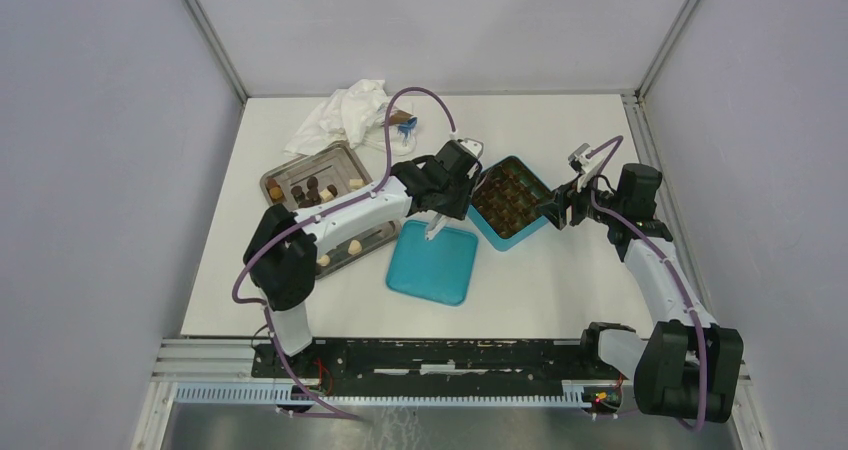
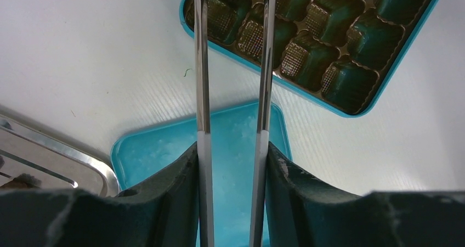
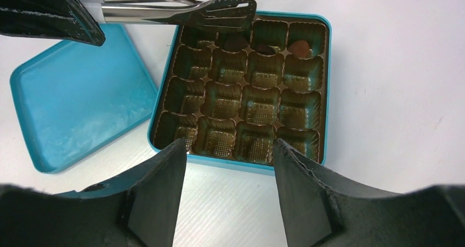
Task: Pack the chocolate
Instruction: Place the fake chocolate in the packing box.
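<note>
My left gripper (image 2: 231, 148) (image 1: 447, 183) is part open around metal tongs (image 2: 202, 66) (image 3: 219, 8). The tongs reach over the far row of the open teal box (image 3: 324, 93) (image 1: 520, 236), and I see nothing between their tips. Three pieces of chocolate, one dark (image 3: 236, 41) and two mid-brown (image 3: 299, 46), lie in far-row cells of the brown insert. More chocolate (image 1: 305, 190) sits in the steel tray (image 1: 300, 160) at the left. My right gripper (image 3: 227, 145) (image 1: 553, 210) is open and empty, just outside the box's near wall.
The teal lid (image 1: 432, 262) (image 2: 153, 153) (image 3: 71, 104) lies upside down beside the box, under my left gripper. A crumpled white cloth (image 1: 345, 115) lies at the back behind the tray. White walls close in the table on three sides.
</note>
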### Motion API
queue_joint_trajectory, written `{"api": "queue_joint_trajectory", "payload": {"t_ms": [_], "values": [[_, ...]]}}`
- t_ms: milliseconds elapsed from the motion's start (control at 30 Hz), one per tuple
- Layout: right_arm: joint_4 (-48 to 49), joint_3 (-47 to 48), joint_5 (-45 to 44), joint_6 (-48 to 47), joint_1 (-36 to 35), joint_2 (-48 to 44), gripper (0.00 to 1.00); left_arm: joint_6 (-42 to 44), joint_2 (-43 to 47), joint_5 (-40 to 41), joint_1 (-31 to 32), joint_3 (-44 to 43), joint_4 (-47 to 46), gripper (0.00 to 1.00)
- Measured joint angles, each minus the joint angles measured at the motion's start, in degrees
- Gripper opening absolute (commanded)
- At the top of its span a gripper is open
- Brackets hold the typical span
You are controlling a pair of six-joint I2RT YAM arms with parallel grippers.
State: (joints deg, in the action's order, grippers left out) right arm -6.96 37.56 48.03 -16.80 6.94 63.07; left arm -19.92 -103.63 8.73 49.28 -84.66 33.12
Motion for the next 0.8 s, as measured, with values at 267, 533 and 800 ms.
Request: {"api": "queue_joint_trajectory", "payload": {"t_ms": [267, 533, 800], "values": [[0.0, 0.0, 0.2, 0.0, 0.3, 0.4, 0.65, 0.0, 0.0, 0.4, 0.0, -0.8, 0.8, 0.46], [0.0, 0.0, 1.3, -0.2, 0.3, 0.4, 0.65, 0.0, 5.9, 0.5, 0.0, 3.5, -0.1, 0.45], [-0.4, 0.0, 2.1, -0.6, 0.3, 0.9, 0.65, 0.0, 25.0, 2.1, -3.0, 14.2, 0.4, 0.46]]}}
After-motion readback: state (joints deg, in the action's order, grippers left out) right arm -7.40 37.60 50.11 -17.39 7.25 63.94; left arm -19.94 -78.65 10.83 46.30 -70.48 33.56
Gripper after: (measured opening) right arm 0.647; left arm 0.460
